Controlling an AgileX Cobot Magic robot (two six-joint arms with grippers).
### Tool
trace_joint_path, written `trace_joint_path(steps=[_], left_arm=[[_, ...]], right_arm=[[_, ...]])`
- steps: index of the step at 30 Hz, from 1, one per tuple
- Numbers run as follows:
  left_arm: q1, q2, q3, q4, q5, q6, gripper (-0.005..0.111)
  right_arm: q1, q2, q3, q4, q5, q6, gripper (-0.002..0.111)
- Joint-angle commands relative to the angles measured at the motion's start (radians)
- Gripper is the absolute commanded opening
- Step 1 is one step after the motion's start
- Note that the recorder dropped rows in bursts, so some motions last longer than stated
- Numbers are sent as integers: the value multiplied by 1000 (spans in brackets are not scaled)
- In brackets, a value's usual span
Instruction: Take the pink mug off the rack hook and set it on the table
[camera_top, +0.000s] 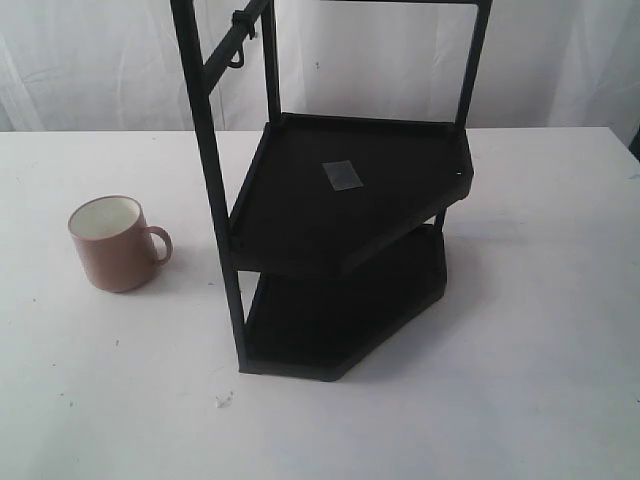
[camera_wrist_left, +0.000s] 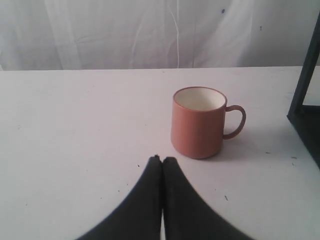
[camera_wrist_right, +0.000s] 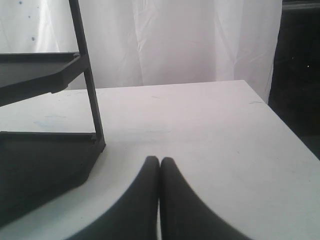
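Pressed together and empty at the left gripper (camera_wrist_left: 162, 160); same story at the right gripper (camera_wrist_right: 160, 160), shut tight on nothing. Just beyond the left tips, standing upright on the table (camera_top: 520, 400) toward its left edge: the pink mug (camera_top: 112, 245), handle turned toward the rack (camera_top: 340, 210). Up top, the rack hook (camera_top: 237, 58), bare. Doesn't look done. Stiff glazed ceramic, likely slick and chippable; best pinched across the rim wall or through the handle loop.
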Motion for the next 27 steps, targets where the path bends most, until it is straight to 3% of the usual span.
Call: trace_joint_path(steps=[1, 7, 27], left_arm=[[-2, -9, 5, -13, 21, 5, 0], [-2, -9, 5, -13, 108, 5, 0], [-2, -9, 5, -11, 106, 3, 0]], right_arm=[[-3, -5, 2, 0, -10, 3, 0], [-3, -5, 2, 0, -10, 3, 0], [-3, -5, 2, 0, -10, 3, 0]])
